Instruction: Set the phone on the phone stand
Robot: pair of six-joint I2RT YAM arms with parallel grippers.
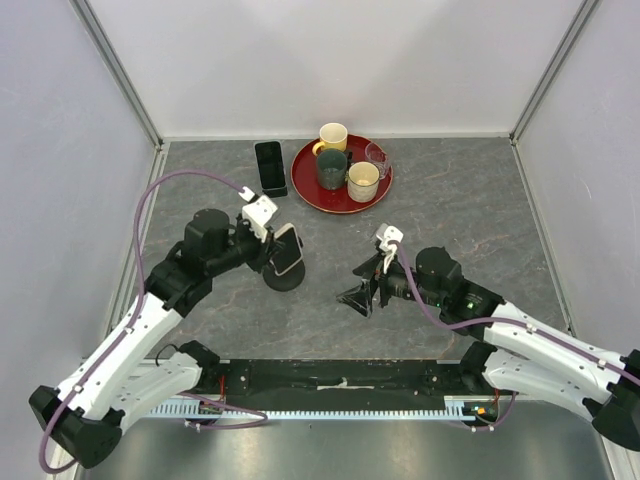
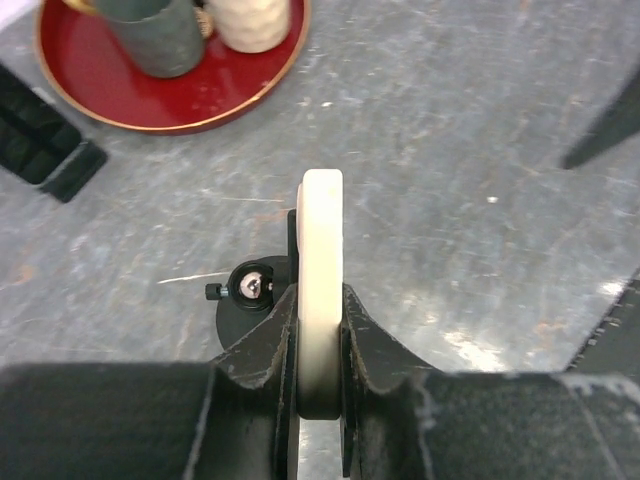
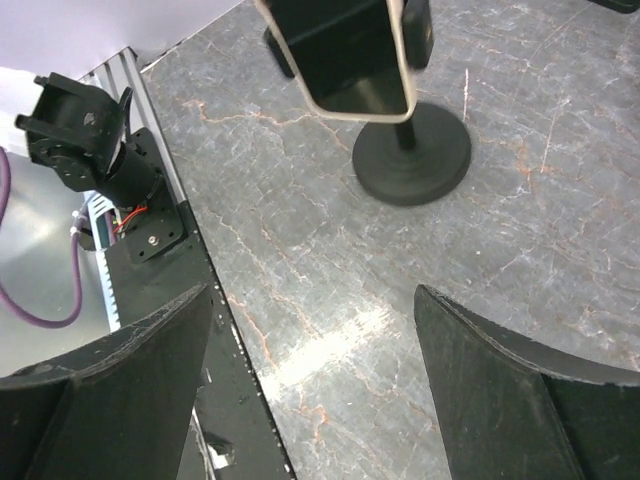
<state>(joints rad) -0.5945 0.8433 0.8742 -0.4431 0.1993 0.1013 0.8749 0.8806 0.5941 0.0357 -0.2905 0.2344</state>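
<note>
My left gripper (image 1: pixel 274 250) is shut on the phone (image 1: pixel 288 249), a slim phone with a black screen and a cream case edge. It holds the phone on edge just above the phone stand (image 1: pixel 285 277), a black round disc base with a short post. In the left wrist view the cream edge of the phone (image 2: pixel 322 250) sits between the jaws, and the stand's post top (image 2: pixel 250 287) is just left of it. I cannot tell whether the phone touches the holder. My right gripper (image 1: pixel 358 296) is open and empty, to the right of the stand. Its view shows the phone (image 3: pixel 345 50) over the stand base (image 3: pixel 412 152).
A red tray (image 1: pixel 310 190) at the back holds three mugs and a small glass. An all-black slab (image 1: pixel 270 167) lies left of the tray. Grey walls close in the left, right and back. The arm bases and a rail run along the near edge.
</note>
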